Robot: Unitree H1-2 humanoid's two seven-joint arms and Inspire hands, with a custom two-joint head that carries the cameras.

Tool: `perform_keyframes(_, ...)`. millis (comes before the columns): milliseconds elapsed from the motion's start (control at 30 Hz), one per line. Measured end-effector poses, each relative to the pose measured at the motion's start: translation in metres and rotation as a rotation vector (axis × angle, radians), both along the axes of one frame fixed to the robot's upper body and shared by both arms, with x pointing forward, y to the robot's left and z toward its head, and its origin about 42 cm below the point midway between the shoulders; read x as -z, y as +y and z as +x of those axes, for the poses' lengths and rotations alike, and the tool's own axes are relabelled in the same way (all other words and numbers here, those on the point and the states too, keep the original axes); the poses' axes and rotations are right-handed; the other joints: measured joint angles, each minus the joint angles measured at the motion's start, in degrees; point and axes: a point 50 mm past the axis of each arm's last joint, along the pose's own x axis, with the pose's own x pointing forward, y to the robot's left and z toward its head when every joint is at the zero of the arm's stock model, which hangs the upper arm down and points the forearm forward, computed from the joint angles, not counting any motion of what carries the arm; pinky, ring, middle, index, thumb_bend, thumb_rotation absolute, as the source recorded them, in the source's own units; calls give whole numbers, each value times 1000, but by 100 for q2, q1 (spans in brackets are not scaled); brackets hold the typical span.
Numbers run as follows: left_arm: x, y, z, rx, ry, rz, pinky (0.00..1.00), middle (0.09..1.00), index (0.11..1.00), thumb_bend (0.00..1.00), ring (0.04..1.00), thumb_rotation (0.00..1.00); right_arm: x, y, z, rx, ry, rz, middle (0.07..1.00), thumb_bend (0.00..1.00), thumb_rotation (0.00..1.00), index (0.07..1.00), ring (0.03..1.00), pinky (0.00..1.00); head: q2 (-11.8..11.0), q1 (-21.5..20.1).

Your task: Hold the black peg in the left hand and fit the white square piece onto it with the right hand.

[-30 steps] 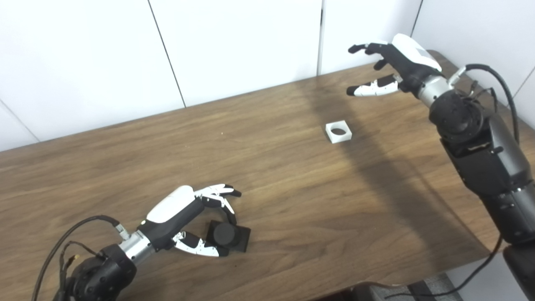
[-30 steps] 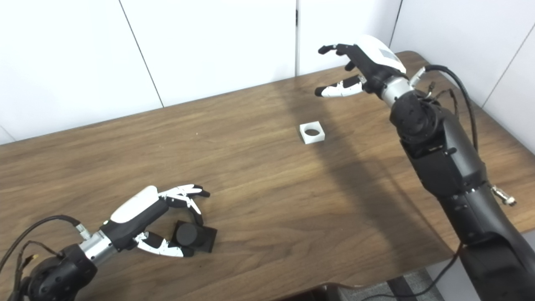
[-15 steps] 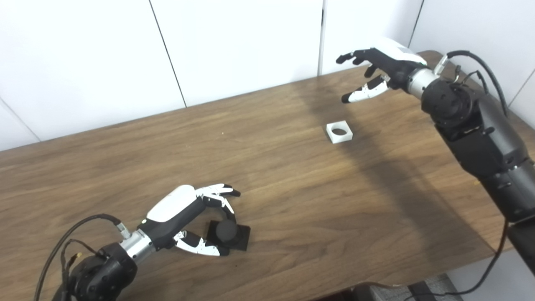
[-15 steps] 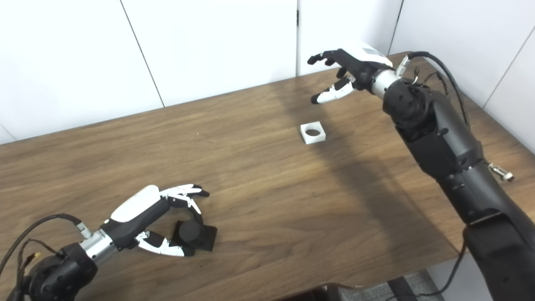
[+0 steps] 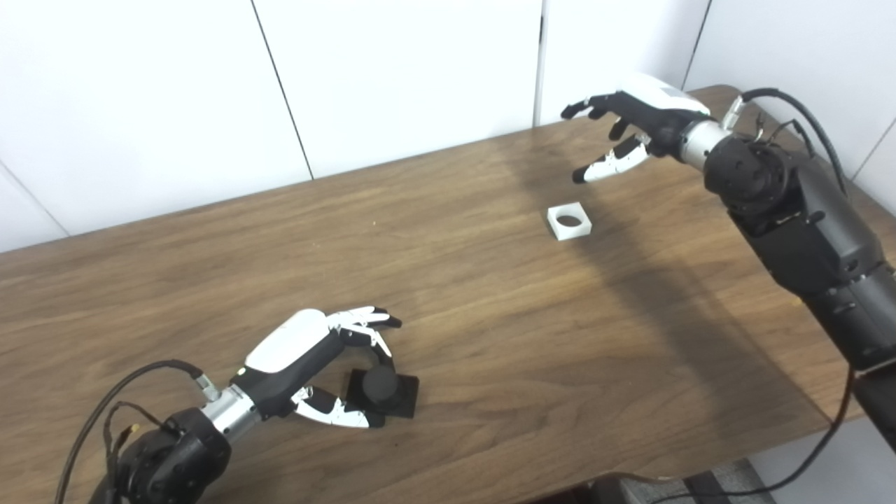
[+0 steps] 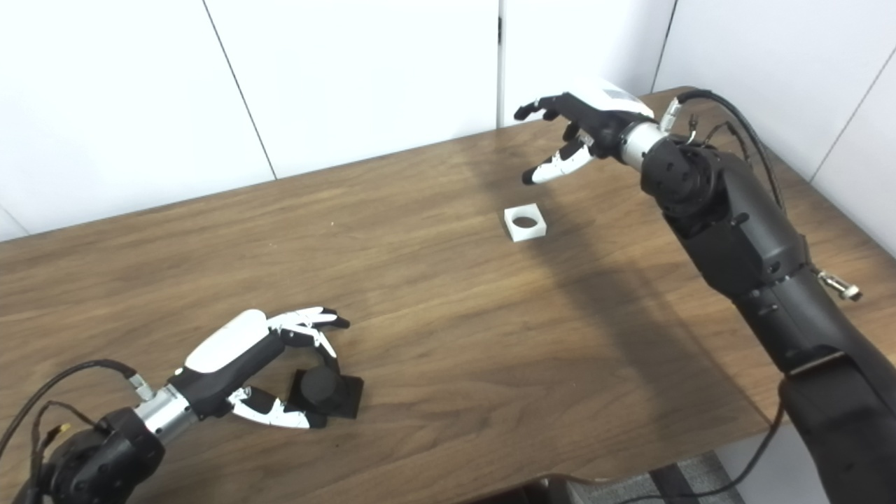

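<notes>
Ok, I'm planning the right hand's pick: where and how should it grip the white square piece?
Pinch two opposite outer walls of the white square piece, coming down from above. It lies flat on the table with its round hole facing up. The open right hand hovers just beyond it.

black arms; white-backed hands; loose cables

I count one black round peg on its square base (image 5: pixel 381 392), one white square holed piece (image 5: pixel 568 220), and two robot hands, left hand (image 5: pixel 308 357) and right hand (image 5: pixel 633 119).
</notes>
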Motion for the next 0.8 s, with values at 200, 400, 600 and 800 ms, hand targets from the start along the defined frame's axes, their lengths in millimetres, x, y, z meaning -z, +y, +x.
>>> perform_keyframes(200, 0, 0, 0, 1, -1, 0, 880, 867, 491, 523, 914, 57, -9, 3, 8, -50, 63, -85, 931, 714, 415, 830, 892, 680, 9, 0)
perform_keyframes(400, 0, -1, 0, 1, -4, -1, 881, 869, 491, 523, 913, 58, -1, 16, 14, -106, 142, -169, 955, 783, 510, 843, 954, 799, 9, 9)
perform_keyframes(600, 0, -2, -1, 1, -7, -1, 884, 869, 491, 523, 915, 60, 11, 20, 14, -121, 214, -214, 965, 868, 599, 845, 971, 890, 9, 27)
perform_keyframes(800, 1, -2, -1, -2, -14, -2, 883, 865, 490, 523, 917, 60, 17, 21, 15, -130, 238, -240, 961, 956, 624, 836, 975, 962, 9, 35)
